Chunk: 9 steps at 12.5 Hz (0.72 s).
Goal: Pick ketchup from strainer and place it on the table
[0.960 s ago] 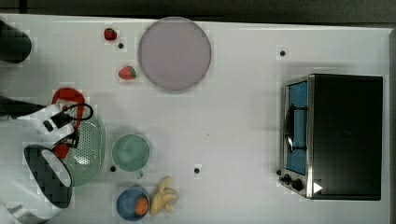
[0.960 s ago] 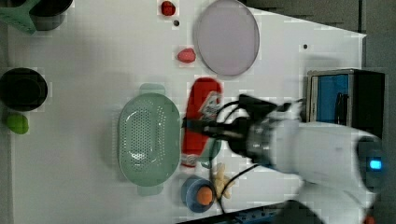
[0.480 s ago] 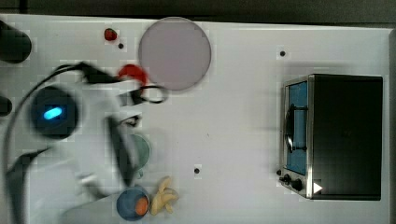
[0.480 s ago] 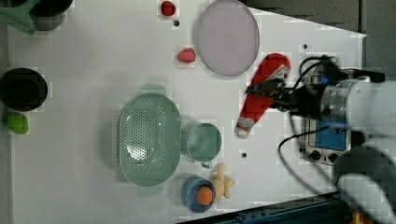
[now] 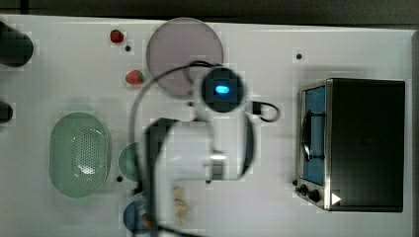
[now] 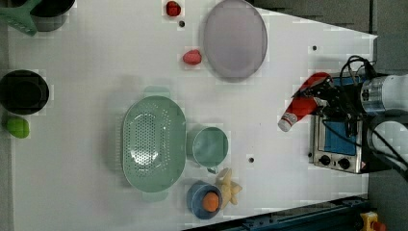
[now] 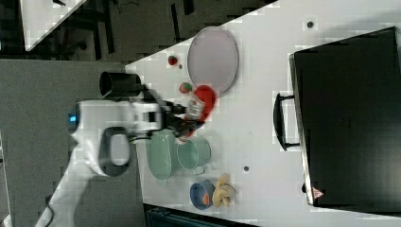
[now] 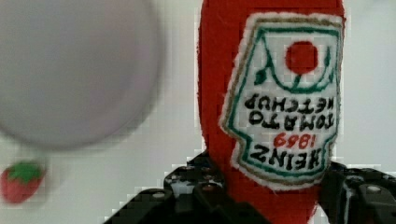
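Observation:
The ketchup (image 8: 261,93), a red bottle with a white label, is clamped around its middle between my gripper's black fingers (image 8: 196,191). In the left view the ketchup (image 6: 308,94) hangs tilted with its white cap lowest, my gripper (image 6: 325,96) shut on it, well away from the strainer (image 6: 154,142). In the right view the ketchup (image 7: 204,101) is held above the white table (image 7: 265,94), near the plate's rim. The pale green strainer (image 5: 79,154) lies with nothing in it on the table (image 5: 276,207). My arm covers the bottle in the top view.
A grey-purple plate (image 6: 235,38) lies beside the held bottle. A toaster oven (image 5: 356,143) stands at the top view's right. A green cup (image 6: 209,146), a blue bowl (image 6: 204,199), yellow pieces (image 6: 228,185) and two strawberries (image 6: 191,57) sit near the strainer.
My arm has swung away from the strainer, carrying the ketchup to the left view's right. The bottle now hangs over the table by the plate, and the strainer is in full view.

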### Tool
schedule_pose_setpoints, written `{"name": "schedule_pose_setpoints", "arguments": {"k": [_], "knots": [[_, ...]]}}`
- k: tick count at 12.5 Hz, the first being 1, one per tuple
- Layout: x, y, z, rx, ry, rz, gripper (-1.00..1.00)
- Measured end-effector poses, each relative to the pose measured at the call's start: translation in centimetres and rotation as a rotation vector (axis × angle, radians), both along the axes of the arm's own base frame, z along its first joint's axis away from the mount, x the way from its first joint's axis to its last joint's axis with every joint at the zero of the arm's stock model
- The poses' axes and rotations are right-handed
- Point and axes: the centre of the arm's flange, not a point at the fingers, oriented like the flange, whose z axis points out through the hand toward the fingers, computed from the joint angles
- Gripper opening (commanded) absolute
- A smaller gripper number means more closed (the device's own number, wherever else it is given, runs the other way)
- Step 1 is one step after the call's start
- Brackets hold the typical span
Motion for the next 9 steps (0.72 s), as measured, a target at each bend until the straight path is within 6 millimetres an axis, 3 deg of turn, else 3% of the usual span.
{"name": "schedule_pose_setpoints", "arguments": {"k": [2, 4, 7, 8, 9], "knots": [[-0.9, -4.2, -2.5, -0.008, 0.037, -0.051, 0.12], [-2.2, -6.0, -5.3, -0.002, 0.087, -0.089, 0.21], [-2.7, -5.1, -10.5, 0.009, 0.104, -0.07, 0.85], [-3.1, -4.2, -12.0, 0.011, 0.108, -0.053, 0.99], [-3.7, -3.1, -13.2, 0.014, 0.126, -0.031, 1.0]]}}
